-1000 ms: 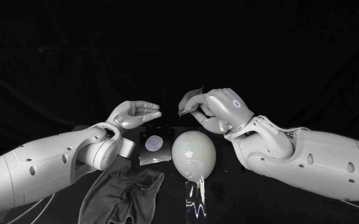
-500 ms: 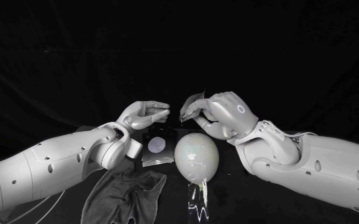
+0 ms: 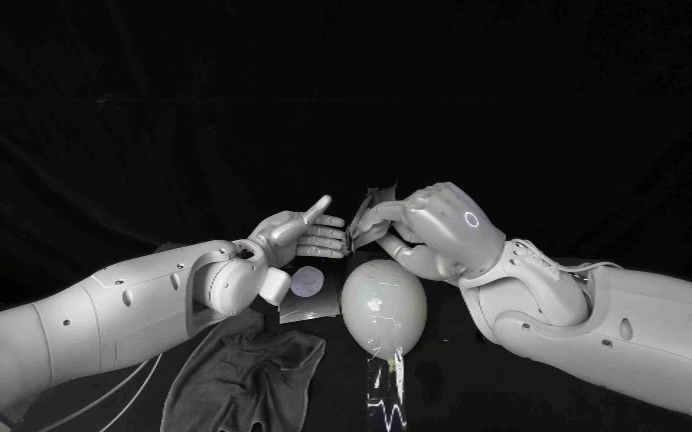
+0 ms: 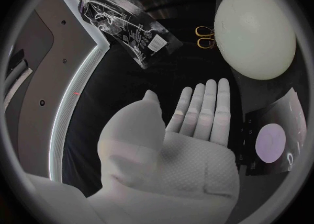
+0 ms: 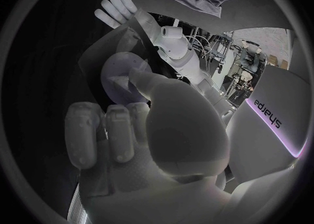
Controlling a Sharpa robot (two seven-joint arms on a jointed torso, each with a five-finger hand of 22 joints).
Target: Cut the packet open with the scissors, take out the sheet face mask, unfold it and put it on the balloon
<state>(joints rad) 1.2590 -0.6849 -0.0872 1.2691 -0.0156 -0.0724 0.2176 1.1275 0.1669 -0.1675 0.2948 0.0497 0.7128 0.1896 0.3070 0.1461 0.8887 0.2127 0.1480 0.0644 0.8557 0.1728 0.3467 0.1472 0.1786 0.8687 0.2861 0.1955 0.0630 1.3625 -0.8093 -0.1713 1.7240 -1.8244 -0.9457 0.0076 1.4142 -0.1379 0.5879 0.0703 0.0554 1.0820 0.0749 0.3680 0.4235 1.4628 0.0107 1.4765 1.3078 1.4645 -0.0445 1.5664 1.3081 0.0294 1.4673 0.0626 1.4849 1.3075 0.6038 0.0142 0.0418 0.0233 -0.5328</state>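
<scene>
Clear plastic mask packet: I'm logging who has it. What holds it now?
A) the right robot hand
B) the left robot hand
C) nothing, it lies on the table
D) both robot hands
A: the right robot hand pinches the clear plastic packet in the air, while the left robot hand is open flat, apart from it.

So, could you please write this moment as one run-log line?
right hand: holds packet raised | left hand: open, near packet | balloon: no mask yet | scissors: lying beside balloon

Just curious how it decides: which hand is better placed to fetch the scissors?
Probably the left hand: it is open, while the right hand holds the packet. The scissors lie beside the balloon.
</scene>
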